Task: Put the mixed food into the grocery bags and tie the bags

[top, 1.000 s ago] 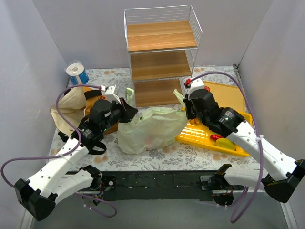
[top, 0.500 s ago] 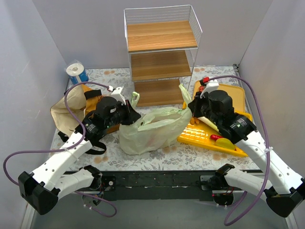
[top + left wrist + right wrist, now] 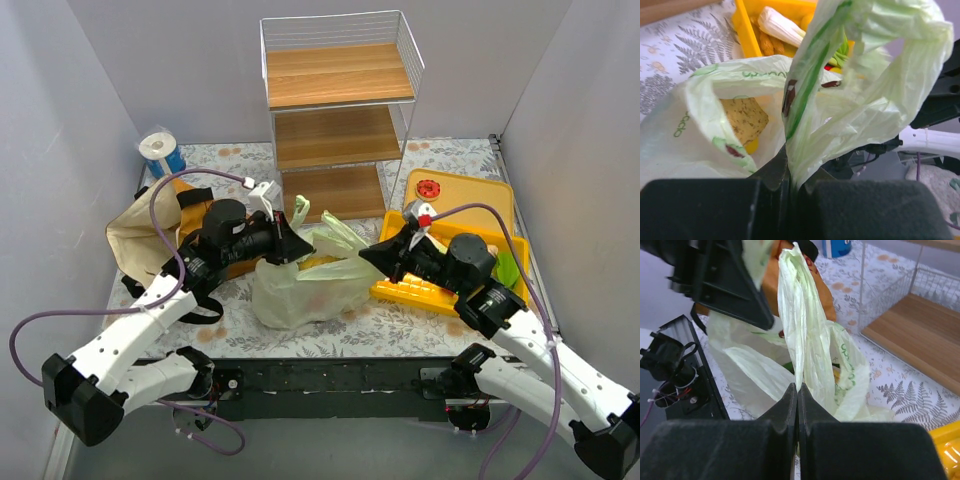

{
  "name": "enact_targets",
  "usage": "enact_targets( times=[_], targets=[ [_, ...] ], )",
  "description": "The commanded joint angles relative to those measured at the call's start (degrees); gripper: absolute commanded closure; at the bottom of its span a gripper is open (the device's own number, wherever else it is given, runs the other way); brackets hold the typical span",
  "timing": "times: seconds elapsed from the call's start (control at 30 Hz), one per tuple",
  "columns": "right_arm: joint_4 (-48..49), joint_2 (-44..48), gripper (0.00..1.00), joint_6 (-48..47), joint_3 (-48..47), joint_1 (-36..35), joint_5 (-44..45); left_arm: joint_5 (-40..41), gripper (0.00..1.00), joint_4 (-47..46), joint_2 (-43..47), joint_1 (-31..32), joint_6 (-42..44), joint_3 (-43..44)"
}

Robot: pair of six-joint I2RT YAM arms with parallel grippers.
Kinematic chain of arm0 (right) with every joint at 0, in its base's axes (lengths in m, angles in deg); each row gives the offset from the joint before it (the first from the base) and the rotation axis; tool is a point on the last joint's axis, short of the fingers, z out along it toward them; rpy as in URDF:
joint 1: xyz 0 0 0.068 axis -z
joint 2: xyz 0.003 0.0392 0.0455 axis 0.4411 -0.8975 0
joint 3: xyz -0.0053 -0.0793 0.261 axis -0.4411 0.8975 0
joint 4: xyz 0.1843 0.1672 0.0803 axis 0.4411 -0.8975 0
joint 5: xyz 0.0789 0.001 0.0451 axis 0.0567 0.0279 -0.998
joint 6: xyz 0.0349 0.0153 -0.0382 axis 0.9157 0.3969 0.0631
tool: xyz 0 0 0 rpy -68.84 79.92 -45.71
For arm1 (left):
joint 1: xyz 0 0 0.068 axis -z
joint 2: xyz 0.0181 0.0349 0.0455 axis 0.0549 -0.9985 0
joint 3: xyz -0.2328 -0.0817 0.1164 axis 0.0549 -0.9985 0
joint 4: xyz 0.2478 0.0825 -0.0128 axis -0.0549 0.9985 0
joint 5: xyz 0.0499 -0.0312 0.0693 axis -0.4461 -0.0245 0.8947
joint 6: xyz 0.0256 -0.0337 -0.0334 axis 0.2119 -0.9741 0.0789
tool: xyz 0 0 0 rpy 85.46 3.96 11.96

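**Pale-green plastic bag** [image 3: 300, 290]: middle of the desk, toward the near edge. Mouth open, two loop handles drawn up and apart. A yellow speckled piece [image 3: 746, 119] shows inside; the rest is unclear.
**Left gripper** [image 3: 790, 172]: fingers together, pinching the left handle [image 3: 840, 85].
**Right gripper** [image 3: 797, 392]: clamped on the right handle [image 3: 802, 335], which is bunched into a strand.
**Yellow tray** [image 3: 420, 288]: right edge, just beside the bag. Holds a leek [image 3: 782, 27] and green produce [image 3: 508, 270].
**Red-topped round piece** [image 3: 428, 188]: beyond the tray, toward the far edge.
**Brown bag** [image 3: 140, 225]: left edge, slumped.
**Wire shelf rack** [image 3: 340, 110]: far edge.
**Blue-wrapped roll** [image 3: 160, 152]: far-left corner.
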Motion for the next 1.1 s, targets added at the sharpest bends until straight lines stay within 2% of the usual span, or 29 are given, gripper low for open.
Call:
enact_targets(
  times=[0.0, 0.07, 0.17, 0.33, 0.47, 0.7, 0.87, 1.07],
  targets=[
    [9.77, 6.47, 0.99, -4.40, 1.82, -0.40, -5.70, -7.07, 1.00, 0.86, -3.54, 0.00, 2.26, -0.54],
    [11.07, 9.19, 0.99, -4.32, 3.31, -0.40, -6.66, -6.54, 1.00, 2.19, -4.24, 0.00, 2.71, -0.89],
    [11.09, 9.73, 0.99, -4.14, 3.24, -0.40, -8.42, -10.40, 1.00, 2.89, -6.26, 0.00, 4.12, -0.11],
    [10.47, 6.22, 0.99, -3.97, 1.83, -0.40, -12.99, -17.42, 1.00, 3.33, -9.25, 0.00, 8.76, 2.27],
    [10.29, 3.59, 0.99, -3.53, 2.00, -0.57, -13.79, -19.37, 1.00, 4.83, -11.36, 0.00, 12.46, 3.85],
    [9.24, 0.07, 0.99, -4.93, 1.57, -1.19, -13.96, -21.30, 0.98, 3.42, -14.44, 0.00, 12.21, 5.52],
    [9.33, -2.91, 0.99, -4.67, 2.09, -1.71, -13.61, -22.53, 0.90, 2.81, -15.24, 0.00, 12.29, 5.26],
    [10.03, -5.38, 0.99, -3.36, 2.80, -1.80, -11.07, -23.94, 0.73, 1.57, -12.07, 0.00, 15.02, 3.50]
  ],
)
